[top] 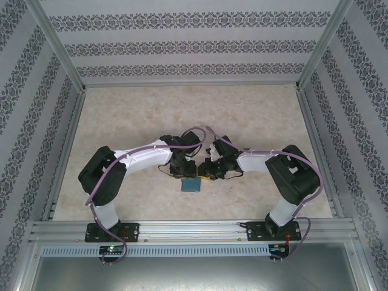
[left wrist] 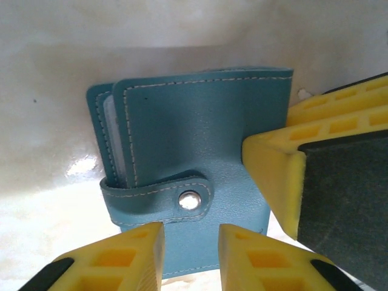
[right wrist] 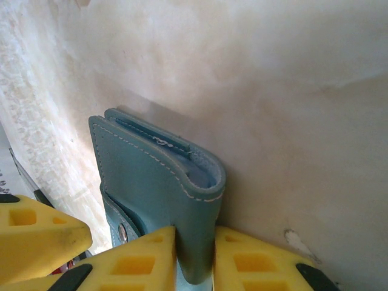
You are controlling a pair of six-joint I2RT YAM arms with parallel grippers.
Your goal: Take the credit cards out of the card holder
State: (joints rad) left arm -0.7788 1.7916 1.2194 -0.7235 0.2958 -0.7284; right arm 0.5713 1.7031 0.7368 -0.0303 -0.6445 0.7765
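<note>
Pinching the spine of the teal card holder (right wrist: 151, 182) from both faces, the right jaws are clenched on it at the near middle of the pale counter (top: 182, 115). Its closure tab (left wrist: 157, 195) is snapped shut. The left jaws stand parted at the holder's lower edge, grasping nothing

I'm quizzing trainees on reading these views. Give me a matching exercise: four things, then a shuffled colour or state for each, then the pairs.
Things:
1. card holder
2. right gripper
3. left gripper
4. table

States:
A. jaws apart, gripping nothing
B. pale, marbled
C. teal, tab snapped shut
D. clamped on the card holder's edge

Pairs: 1-C, 2-D, 3-A, 4-B
</note>
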